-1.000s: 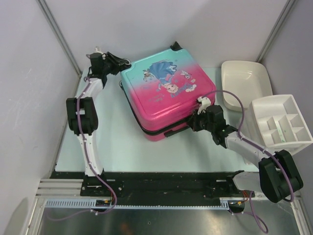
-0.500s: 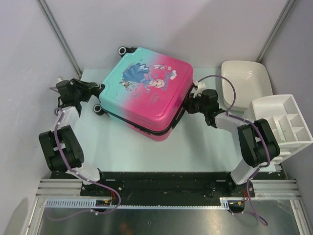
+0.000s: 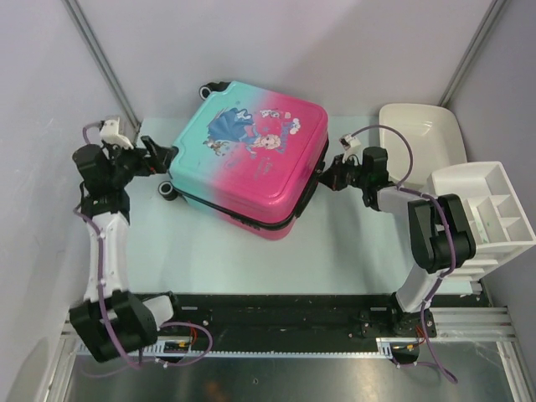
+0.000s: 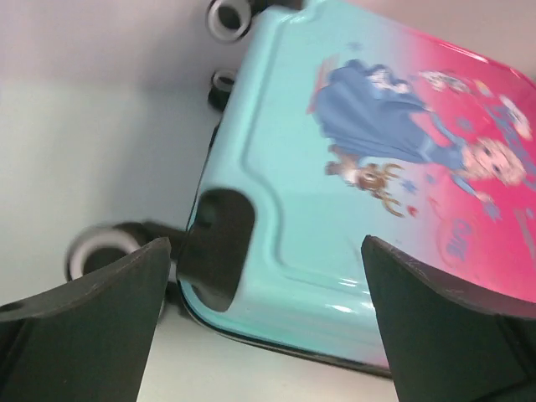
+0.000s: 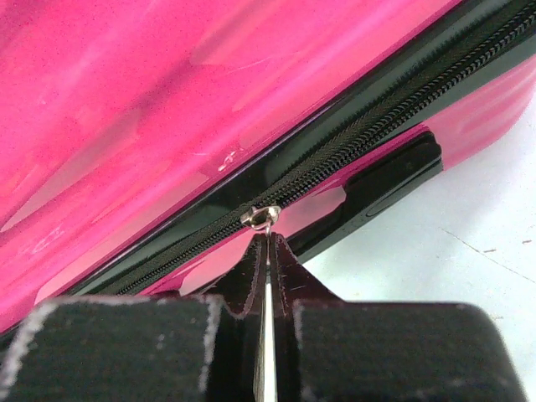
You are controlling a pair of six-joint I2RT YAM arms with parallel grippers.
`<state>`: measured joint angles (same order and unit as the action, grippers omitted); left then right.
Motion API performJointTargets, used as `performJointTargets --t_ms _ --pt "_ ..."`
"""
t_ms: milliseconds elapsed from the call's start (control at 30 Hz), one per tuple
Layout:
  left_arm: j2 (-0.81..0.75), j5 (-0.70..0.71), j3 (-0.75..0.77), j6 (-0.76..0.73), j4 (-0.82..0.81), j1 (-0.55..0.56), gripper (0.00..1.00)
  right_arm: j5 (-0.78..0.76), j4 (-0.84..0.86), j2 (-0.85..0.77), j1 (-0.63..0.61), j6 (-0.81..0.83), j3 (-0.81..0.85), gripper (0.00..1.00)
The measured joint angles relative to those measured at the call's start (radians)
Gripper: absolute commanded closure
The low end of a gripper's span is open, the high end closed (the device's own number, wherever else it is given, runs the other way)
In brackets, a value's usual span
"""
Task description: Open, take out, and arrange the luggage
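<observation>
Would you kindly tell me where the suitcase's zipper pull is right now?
The zipper pull sits mid-frame in the right wrist view, pinched by the right gripper, on the pink side of the luggage that faces the right arm.

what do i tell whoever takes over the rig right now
left gripper: jaws wide open at the teal wheel corner of the luggage, holding nothing.
right gripper: jaws shut on the zip pull on the pink side.
luggage lies flat, print up, mid-table; tub and organiser to its right.
done: pull is pinched; the zip looks closed along the stretch in view.
left: run the zip round, lift the lid, take out and arrange whatever is inside.
</observation>
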<state>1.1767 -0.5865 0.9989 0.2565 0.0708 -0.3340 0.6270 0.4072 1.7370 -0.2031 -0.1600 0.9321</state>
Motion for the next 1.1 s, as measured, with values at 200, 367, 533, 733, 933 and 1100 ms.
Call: performJointTargets --t_ms 200,367,533,733,933,1100 --pt "-0.127 -0.103 0.089 -0.559 0.137 0.121 0.0 0.094 0.038 0.023 0.02 -0.05 0.008 1.0" --pt "-0.196 -0.079 -0.011 -1.013 0.251 0.418 0.0 0.113 0.038 0.023 0.02 -0.111 0.008 1.0" --pt "-0.188 -0.069 -0.088 -1.323 0.318 0.584 0.0 0.119 -0.013 0.023 0.018 -0.113 0.027 1.0" --pt "-0.096 -0.038 -0.09 -1.515 0.33 0.758 0.07 0.119 -0.081 0.023 0.007 -0.079 0.054 1.0" --pt "0.035 -0.014 -0.02 -1.501 0.33 0.812 0.34 0.117 -0.161 0.006 -0.011 -0.039 0.058 1.0" --pt "0.106 -0.026 0.051 -1.316 0.271 0.838 0.46 0.073 -0.249 -0.061 -0.028 0.001 0.034 1.0"
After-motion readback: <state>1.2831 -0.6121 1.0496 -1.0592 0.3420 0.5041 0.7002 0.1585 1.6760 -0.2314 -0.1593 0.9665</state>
